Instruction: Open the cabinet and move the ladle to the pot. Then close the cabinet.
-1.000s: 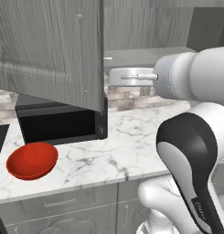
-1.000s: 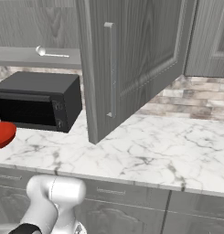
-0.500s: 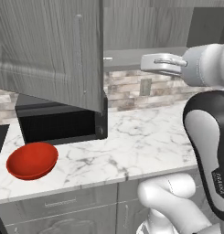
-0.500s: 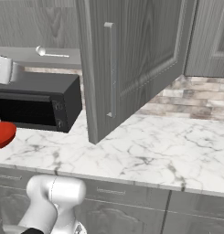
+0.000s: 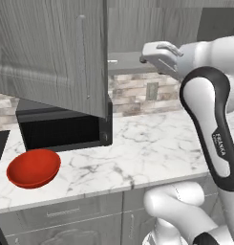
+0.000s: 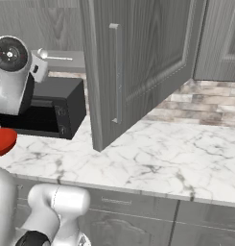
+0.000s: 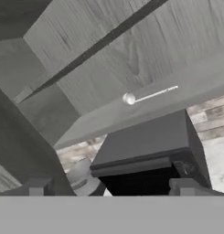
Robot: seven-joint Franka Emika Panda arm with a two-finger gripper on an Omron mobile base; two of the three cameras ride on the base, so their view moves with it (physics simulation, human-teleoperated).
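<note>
- The cabinet [image 6: 138, 72] stands with its door swung wide over the table [image 6: 186, 163]; the opening step reads as done.
- The ladle [image 7: 147, 95] lies on the cabinet's shelf [image 7: 186, 87], bowl end to the left and handle running right along the front edge. In the right base view it shows as a thin silvery line at the shelf's front edge [image 6: 55, 57], above the microwave [image 6: 52, 108].
- Change over the last second: in the left base view the hand has swung from beside the door edge out to the right and upward. In the right base view the arm has entered at the left edge, where it was absent a second ago. The door, the red bowl and the microwave have held their places.
- The pincer [image 5: 156, 51] now hangs at shelf height, in front of the open compartment and well apart from the ladle. The hand view looks onto the shelf's top surface and front edge, with the fingertips [image 7: 38, 186] standing apart and nothing between them.
- Judgement: the arm is lining up its reach for the ladle. The grasp has not begun.
- The pot [image 7: 83, 178] shows partly at the lower left of the hand view, beside the microwave; its exact spot on the table cannot be told.
- The red bowl [image 5: 33, 167] sits near the table's front left edge and is no part of the task.
- Risk, as judged: the ladle's handle is thin and lies flat, so a slightly high approach would close on nothing.
</note>
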